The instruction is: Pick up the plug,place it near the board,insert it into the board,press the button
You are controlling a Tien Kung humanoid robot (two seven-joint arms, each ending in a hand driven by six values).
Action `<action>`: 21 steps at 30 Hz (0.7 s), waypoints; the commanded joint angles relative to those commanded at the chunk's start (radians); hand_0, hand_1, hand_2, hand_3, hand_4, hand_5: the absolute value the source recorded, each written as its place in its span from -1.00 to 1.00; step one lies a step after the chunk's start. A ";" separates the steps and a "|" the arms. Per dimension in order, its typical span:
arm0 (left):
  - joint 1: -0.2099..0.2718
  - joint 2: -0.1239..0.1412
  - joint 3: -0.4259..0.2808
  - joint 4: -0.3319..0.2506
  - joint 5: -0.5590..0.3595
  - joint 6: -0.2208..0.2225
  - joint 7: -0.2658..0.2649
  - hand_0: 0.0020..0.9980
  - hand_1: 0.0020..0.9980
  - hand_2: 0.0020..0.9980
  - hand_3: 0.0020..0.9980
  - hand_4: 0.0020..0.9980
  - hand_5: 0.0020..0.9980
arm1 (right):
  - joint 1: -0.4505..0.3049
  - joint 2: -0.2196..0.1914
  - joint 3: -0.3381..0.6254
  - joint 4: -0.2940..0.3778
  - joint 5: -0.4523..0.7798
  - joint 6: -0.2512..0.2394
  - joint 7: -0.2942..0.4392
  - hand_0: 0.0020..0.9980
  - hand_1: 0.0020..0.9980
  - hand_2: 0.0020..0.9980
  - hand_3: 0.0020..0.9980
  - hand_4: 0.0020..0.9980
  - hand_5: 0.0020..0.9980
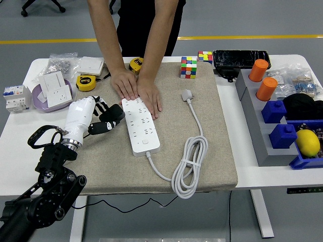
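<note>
A white multi-socket power strip (the board) (140, 126) lies lengthwise on a beige felt mat (222, 151) that covers the middle of the white table (247, 166), its far end pinned flat by a person's two hands (137, 89), which rest side by side with the palms down and the fingers extended. The strip's round button (146, 142) shows near its near end, from which a white cable (189, 166) leaves, runs into a bundled coil close to the mat's near edge, and continues up the mat's right half to the white plug (187, 95), which lies flat on the felt, well apart from the strip and just below a multicoloured puzzle cube (189, 66). The left hand (101, 118), with a white shell and black fingers, reaches in from the lower left and sits over the mat's left edge, just beside the strip's left side; its fingers are loosely curled and enclose nothing. Bare felt lies open between the strip and the cable and along the mat's right margin. Beyond the left edge stand a yellow tape measure (86, 82) and a lilac dish (38, 98) holding white wall sockets; to the right, a grey rack (262, 136) carries orange cylinders (262, 80) and blue blocks (277, 123).
</note>
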 joint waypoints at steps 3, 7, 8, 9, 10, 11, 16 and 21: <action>-0.011 0.025 0.028 -0.017 -0.083 -0.012 -0.030 -0.20 -0.33 -0.28 -0.18 0.27 -0.79 | 0.000 0.000 0.000 0.000 0.000 0.000 0.000 0.60 0.44 0.45 0.54 1.00 0.87; -0.030 0.055 0.064 -0.031 -0.131 -0.047 -0.051 -0.19 -0.34 -0.28 -0.17 0.28 -0.81 | 0.000 -0.001 0.000 0.000 0.001 0.000 0.000 0.61 0.44 0.45 0.54 1.00 0.87; -0.036 0.061 0.074 -0.031 -0.135 -0.058 -0.054 -0.19 -0.34 -0.28 -0.17 0.28 -0.81 | 0.000 -0.002 -0.001 0.000 0.001 0.000 0.000 0.61 0.44 0.45 0.54 1.00 0.87; -0.038 0.064 0.078 -0.031 -0.136 -0.061 -0.055 -0.19 -0.34 -0.28 -0.17 0.28 -0.81 | 0.001 -0.002 -0.001 0.000 0.002 0.000 0.000 0.61 0.44 0.45 0.54 1.00 0.87; -0.048 0.074 0.094 -0.029 -0.138 -0.078 -0.056 -0.19 -0.34 -0.28 -0.17 0.28 -0.81 | 0.002 -0.003 0.000 0.000 0.002 0.000 0.000 0.61 0.44 0.45 0.54 1.00 0.87; -0.053 0.081 0.103 -0.028 -0.138 -0.087 -0.055 -0.20 -0.34 -0.28 -0.17 0.28 -0.83 | 0.003 -0.003 0.000 0.000 0.002 0.000 0.000 0.61 0.44 0.45 0.54 1.00 0.87; -0.098 0.120 0.164 -0.010 -0.147 -0.119 -0.051 -0.20 -0.34 -0.28 -0.17 0.28 -0.83 | 0.008 -0.008 0.003 0.000 0.001 0.000 0.000 0.61 0.44 0.45 0.54 1.00 0.87; -0.127 0.146 0.195 0.002 -0.149 -0.131 -0.048 -0.19 -0.34 -0.28 -0.18 0.28 -0.84 | 0.011 -0.010 0.005 0.000 0.002 0.000 -0.001 0.60 0.44 0.45 0.54 1.00 0.87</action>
